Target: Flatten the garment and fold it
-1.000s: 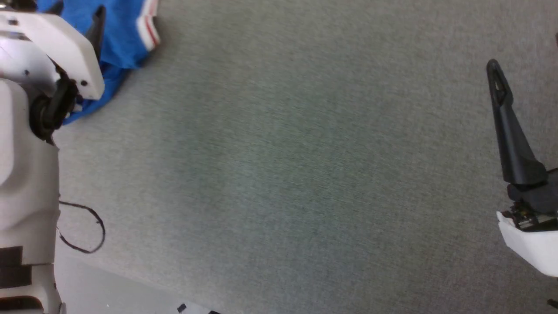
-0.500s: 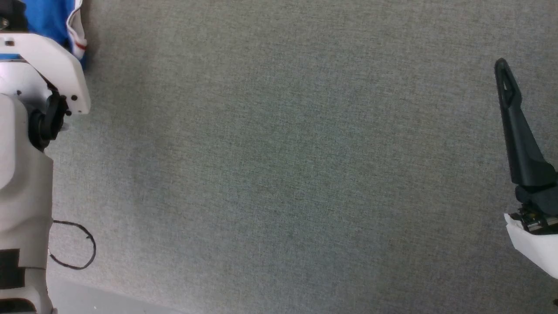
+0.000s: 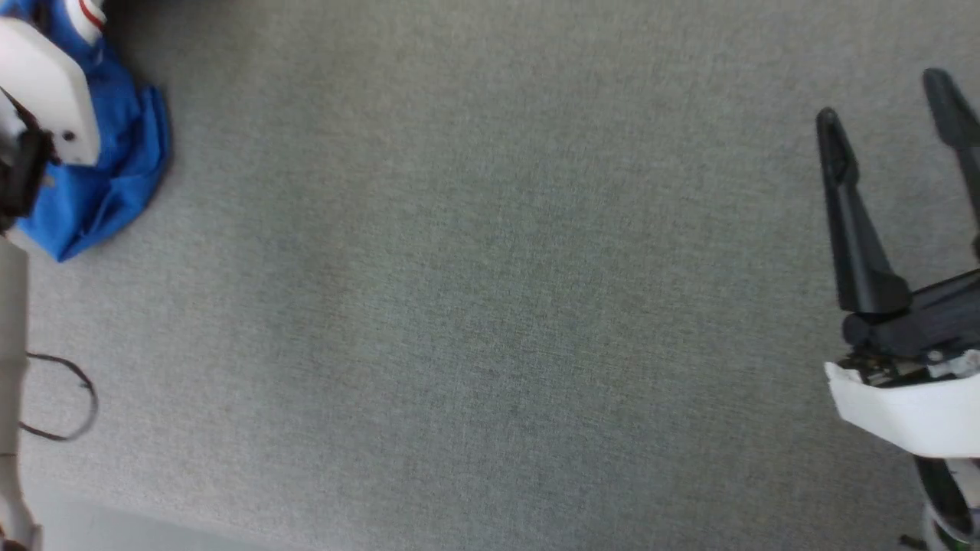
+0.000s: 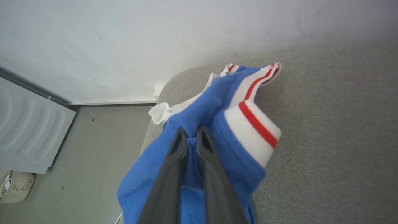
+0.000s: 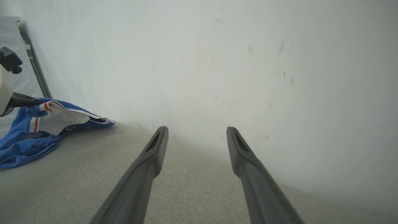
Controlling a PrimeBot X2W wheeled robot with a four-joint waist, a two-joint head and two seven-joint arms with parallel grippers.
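The garment (image 3: 115, 176) is a crumpled bright blue jersey with white, red-striped trim, bunched at the far left of the grey surface. In the left wrist view my left gripper (image 4: 192, 137) is shut on a fold of the garment's (image 4: 217, 124) blue cloth, lifting it beside a white and red cuff. The same pile of the garment (image 5: 37, 130) shows at the left of the right wrist view. My right gripper (image 3: 888, 99) stands open over bare grey fabric at the right, well away from the garment; its fingers (image 5: 155, 146) hold nothing.
A grey fabric-covered table (image 3: 490, 291) spreads across the head view. A white wall (image 5: 217, 62) rises behind it. Past the table's left end lies grey floor with a white appliance panel (image 4: 28, 130) and a pale basket (image 4: 12, 186). A black cable loop (image 3: 69, 398) hangs by my left arm.
My left gripper has closed on the blue cloth. The head camera has shifted, bringing both right fingers and more of the garment's blue pile into view.
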